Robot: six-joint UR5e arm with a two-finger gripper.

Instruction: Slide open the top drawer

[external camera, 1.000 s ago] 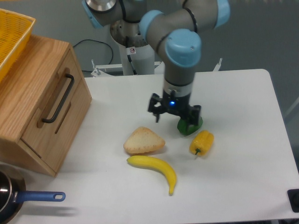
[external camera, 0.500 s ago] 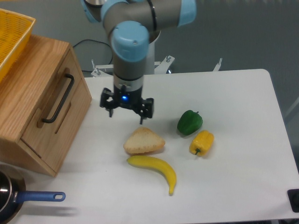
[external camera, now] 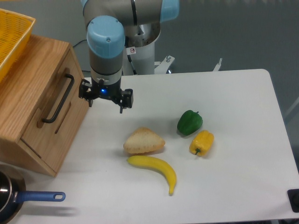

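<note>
The top drawer [external camera: 70,100] is a light-oak front panel with a long black bar handle [external camera: 59,99], set in the wooden cabinet [external camera: 28,84] at the left. It looks closed, flush with the cabinet front. My gripper [external camera: 105,105] hangs straight down over the table just right of the drawer front. Its fingers [external camera: 123,107] are spread open and hold nothing. The left fingertip is close to the cabinet's front edge, a short way right of the handle and not touching it.
A yellow mesh basket [external camera: 11,37] sits on top of the cabinet. A piece of bread [external camera: 143,141], a banana [external camera: 154,169], a green pepper [external camera: 189,122] and a yellow pepper [external camera: 202,142] lie mid-table. A blue-handled pan [external camera: 18,199] is at the front left.
My gripper has swept left across the table, from above the green pepper to beside the drawer front. It stayed open and empty. The objects on the table have not moved.
</note>
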